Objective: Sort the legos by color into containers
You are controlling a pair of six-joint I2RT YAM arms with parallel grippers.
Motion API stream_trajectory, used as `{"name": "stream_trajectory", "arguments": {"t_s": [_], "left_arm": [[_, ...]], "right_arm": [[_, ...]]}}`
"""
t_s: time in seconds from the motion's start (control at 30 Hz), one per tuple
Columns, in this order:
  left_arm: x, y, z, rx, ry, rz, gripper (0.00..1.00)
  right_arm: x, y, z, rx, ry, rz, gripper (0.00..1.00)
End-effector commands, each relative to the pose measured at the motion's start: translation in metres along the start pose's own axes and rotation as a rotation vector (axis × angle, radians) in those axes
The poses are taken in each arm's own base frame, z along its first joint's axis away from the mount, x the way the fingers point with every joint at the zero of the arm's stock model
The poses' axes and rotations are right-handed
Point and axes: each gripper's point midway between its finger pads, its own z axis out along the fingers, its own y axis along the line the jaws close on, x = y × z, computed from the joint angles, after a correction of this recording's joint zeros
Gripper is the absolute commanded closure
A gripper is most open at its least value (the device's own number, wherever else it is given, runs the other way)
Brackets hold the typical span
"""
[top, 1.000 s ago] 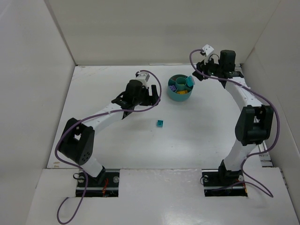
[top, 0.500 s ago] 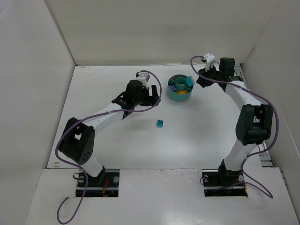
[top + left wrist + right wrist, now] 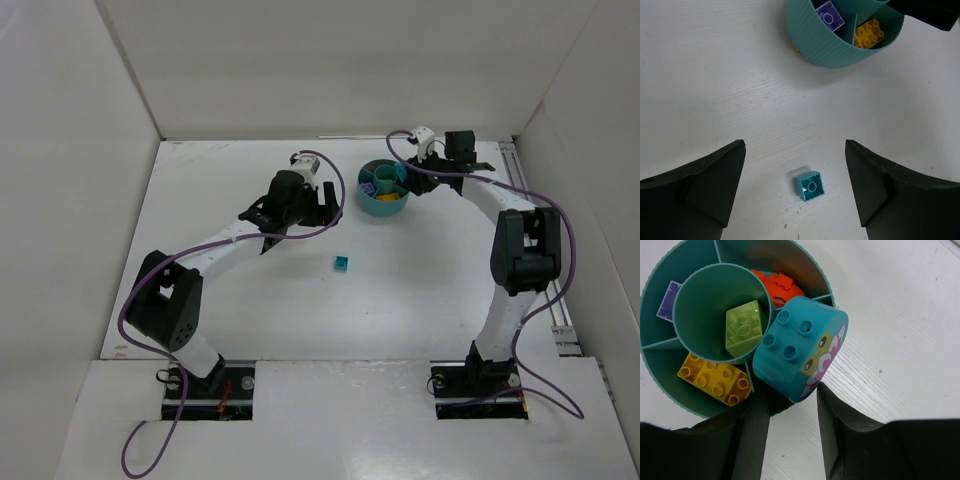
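Observation:
The round teal tub [image 3: 384, 207] stands at the back centre. In the right wrist view its wall [image 3: 807, 257] encloses a light green brick [image 3: 744, 327] in the central ring, and a yellow brick [image 3: 715, 379], an orange-red brick [image 3: 780, 287] and a purple brick [image 3: 669, 300] in wedges. My right gripper [image 3: 792, 405] is part open at a large rounded teal brick [image 3: 800, 347] with a printed face, resting on the tub's rim. My left gripper [image 3: 795, 165] is open above a small teal brick [image 3: 810, 185] lying upside down on the table [image 3: 342, 263].
A tiny yellow bit [image 3: 796, 49] lies against the tub's outer wall [image 3: 835, 50]. White walls enclose the table on the left, back and right. The left arm [image 3: 230, 240] stretches across the left half towards the tub.
My right gripper has swung left and lower, coming down to the large teal brick at the tub's rim. The left arm and the small teal brick have not moved.

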Motion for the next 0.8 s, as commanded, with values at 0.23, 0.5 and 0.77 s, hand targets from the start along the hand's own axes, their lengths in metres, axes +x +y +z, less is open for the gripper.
{"name": "stream_trajectory", "arguments": {"t_s": [0.23,0.5,0.77], "left_arm": [[-0.027,-0.013,-0.006,0.037,-0.062,0.010,0.22],[-0.029,-0.014,-0.006,0.040,-0.070,0.011,0.22],[-0.026,-0.012,-0.004,0.037,-0.062,0.010,0.22]], "right_arm": [[-0.043,0.007,-0.023,0.012,-0.051,-0.130,0.44],[-0.067,0.017,-0.043,0.005,-0.099,-0.182,0.34],[-0.071,0.010,-0.021,0.003,-0.073,-0.206,0.32]]}}
